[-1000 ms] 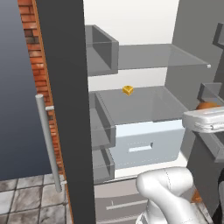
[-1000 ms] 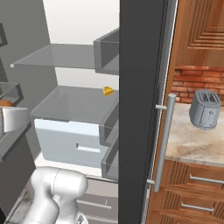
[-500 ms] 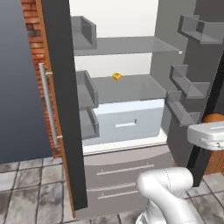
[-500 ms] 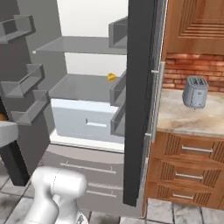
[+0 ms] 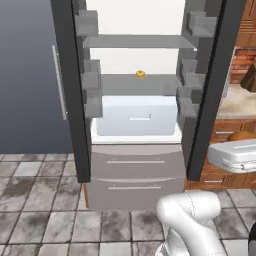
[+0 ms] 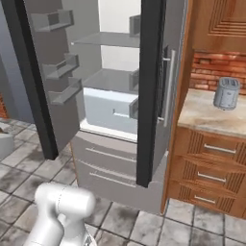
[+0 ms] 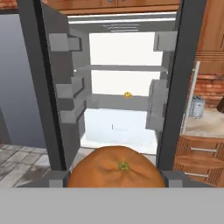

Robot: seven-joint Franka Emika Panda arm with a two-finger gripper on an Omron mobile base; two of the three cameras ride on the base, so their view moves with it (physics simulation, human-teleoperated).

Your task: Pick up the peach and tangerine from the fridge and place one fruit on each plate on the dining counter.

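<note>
The fridge (image 5: 137, 120) stands open ahead, both dark doors swung wide, with a white interior and grey shelves and drawers. In the hand view my gripper (image 7: 117, 175) is shut on the tangerine (image 7: 116, 168), an orange fruit with a green stem end, gripped between the two grey fingers (image 7: 56, 178). In the left base view the hand (image 5: 235, 154) hangs at the right with the tangerine (image 5: 241, 135) peeking above it. A small yellow item (image 5: 140, 74) lies on the middle shelf, too small to identify. The peach, the plates and the dining counter are out of view.
Right of the fridge, a silver toaster (image 6: 226, 92) stands on a beige counter (image 6: 211, 115) over wooden drawers (image 6: 211, 178), with a brick wall behind. The open right door (image 6: 149, 91) juts toward me. Grey tiled floor (image 5: 40, 200) lies between me and the fridge.
The base has backed away from the fridge, so both views now show the whole open fridge farther off and more centred. The hand stays at the right with the orange fruit.
</note>
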